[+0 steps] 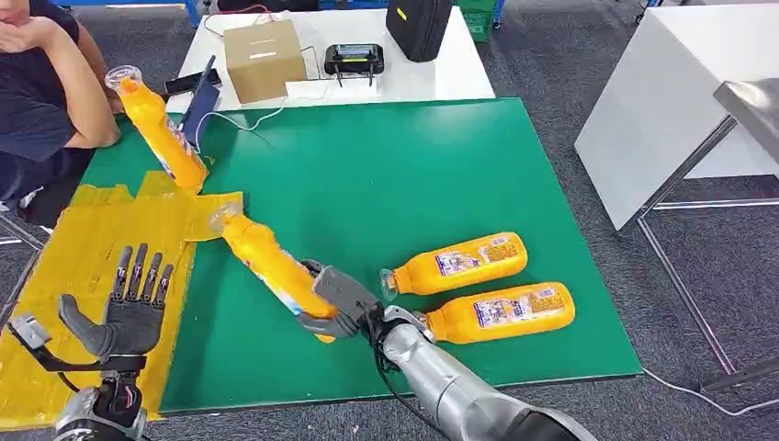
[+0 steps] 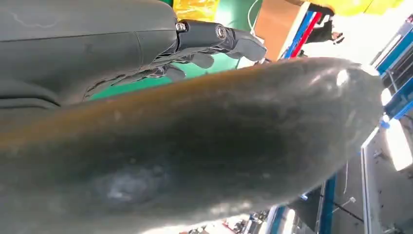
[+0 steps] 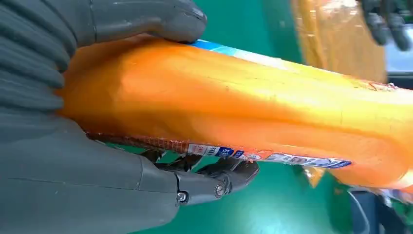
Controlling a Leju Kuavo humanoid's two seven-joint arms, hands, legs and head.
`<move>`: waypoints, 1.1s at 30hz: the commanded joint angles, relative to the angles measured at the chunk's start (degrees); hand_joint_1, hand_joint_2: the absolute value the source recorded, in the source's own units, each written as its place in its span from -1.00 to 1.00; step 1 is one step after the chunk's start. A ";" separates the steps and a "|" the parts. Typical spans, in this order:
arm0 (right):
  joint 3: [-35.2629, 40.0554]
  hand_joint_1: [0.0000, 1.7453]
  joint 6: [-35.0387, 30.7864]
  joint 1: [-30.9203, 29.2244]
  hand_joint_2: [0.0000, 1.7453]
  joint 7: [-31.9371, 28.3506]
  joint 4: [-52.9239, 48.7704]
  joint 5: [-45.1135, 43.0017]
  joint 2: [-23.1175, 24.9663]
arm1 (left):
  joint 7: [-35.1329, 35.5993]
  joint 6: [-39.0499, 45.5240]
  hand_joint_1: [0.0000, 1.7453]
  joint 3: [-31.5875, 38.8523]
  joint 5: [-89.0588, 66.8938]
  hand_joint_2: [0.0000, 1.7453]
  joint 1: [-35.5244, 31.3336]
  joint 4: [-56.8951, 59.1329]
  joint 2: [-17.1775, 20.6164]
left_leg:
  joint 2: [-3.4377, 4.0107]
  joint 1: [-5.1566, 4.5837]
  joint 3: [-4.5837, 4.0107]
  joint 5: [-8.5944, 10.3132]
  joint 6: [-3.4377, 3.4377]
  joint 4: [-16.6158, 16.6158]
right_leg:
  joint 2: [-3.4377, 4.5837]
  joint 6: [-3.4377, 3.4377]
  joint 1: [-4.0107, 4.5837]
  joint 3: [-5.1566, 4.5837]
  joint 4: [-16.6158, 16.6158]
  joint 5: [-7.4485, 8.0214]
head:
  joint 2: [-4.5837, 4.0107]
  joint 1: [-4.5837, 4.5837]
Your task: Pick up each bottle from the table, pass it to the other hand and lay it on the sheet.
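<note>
My right hand (image 1: 337,301) grips the base end of an orange bottle (image 1: 266,263), its clear cap pointing up and left toward the yellow sheet (image 1: 83,257). The right wrist view shows the thumb and fingers (image 3: 214,180) wrapped round this bottle (image 3: 253,107). My left hand (image 1: 129,308) is held open above the yellow sheet, palm up and fingers spread, apart from the bottle; in its wrist view the fingers (image 2: 219,39) stretch out straight. Two more orange bottles (image 1: 464,262) (image 1: 503,312) lie on the green mat (image 1: 386,175) to the right. Another orange bottle (image 1: 163,133) stands at the mat's far left.
A person sits at the far left with an arm (image 1: 64,92) on the table. Behind the mat stand a cardboard box (image 1: 264,57), a black device (image 1: 354,60) and a black bag (image 1: 418,26). A white table (image 1: 671,101) is at the right.
</note>
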 commanded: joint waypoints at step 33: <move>29.05 1.00 -2.27 5.03 1.00 0.32 -15.30 -9.66 -0.41 | 0.54 6.63 -1.00 -16.87 -7.65 1.00 12.83 -21.35 -3.83 | -0.20 0.04 -0.10 -0.07 -0.01 -0.03 | 0.22 -0.06 0.01 -0.06 -0.07 -0.07 | 0.00 0.00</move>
